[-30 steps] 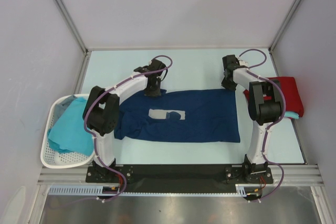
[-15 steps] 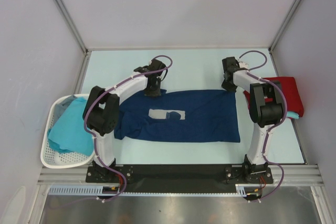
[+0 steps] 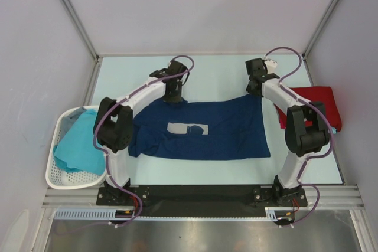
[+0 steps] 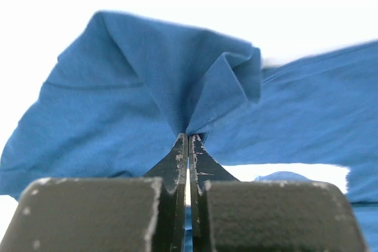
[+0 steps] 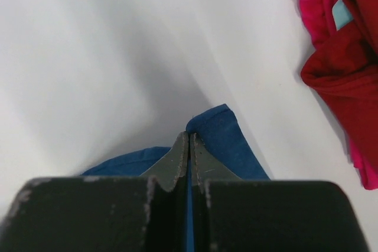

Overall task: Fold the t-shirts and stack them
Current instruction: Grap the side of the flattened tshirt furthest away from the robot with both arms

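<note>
navy t-shirt (image 3: 224,137) soft matt cloth, creased; red t-shirt (image 3: 322,97) likewise; basket (image 3: 64,179) white perforated plastic; table (image 3: 218,75) smooth, matt

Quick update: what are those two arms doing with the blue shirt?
Left gripper and right gripper shut on far edge of navy t-shirt. Rest lies flat. Red t-shirt off right, clear.

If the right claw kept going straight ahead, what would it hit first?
The right gripper is pinching a corner of the navy blue cloth t-shirt. Beyond that, it would probably meet only the pale table top. The red cloth t-shirt lies off to the side.
</note>
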Robot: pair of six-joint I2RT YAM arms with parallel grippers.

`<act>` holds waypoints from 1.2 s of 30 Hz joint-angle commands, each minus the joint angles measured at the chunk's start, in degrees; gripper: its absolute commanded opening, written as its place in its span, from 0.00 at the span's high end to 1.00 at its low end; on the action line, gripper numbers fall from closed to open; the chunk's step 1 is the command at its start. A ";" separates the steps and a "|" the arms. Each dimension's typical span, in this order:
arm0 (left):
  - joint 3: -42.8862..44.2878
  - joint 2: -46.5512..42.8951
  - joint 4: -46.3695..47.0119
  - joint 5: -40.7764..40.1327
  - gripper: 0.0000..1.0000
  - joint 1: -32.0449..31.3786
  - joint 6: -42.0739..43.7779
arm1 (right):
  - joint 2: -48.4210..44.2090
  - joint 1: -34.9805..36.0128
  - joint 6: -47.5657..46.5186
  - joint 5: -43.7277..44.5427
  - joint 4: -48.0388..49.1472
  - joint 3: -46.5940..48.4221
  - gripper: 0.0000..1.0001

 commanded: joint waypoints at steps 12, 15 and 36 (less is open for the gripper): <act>14.20 0.18 -3.86 -2.45 1.00 1.57 -0.92 | -7.26 1.91 -1.55 5.53 -0.37 -1.27 1.00; 12.12 -0.78 -3.86 -2.71 1.00 1.66 -1.18 | -7.87 2.17 -1.82 5.88 -0.11 -1.88 1.00; -0.55 3.87 -0.60 5.80 1.00 0.34 -1.80 | -7.52 2.26 -2.26 6.41 0.95 -2.85 1.00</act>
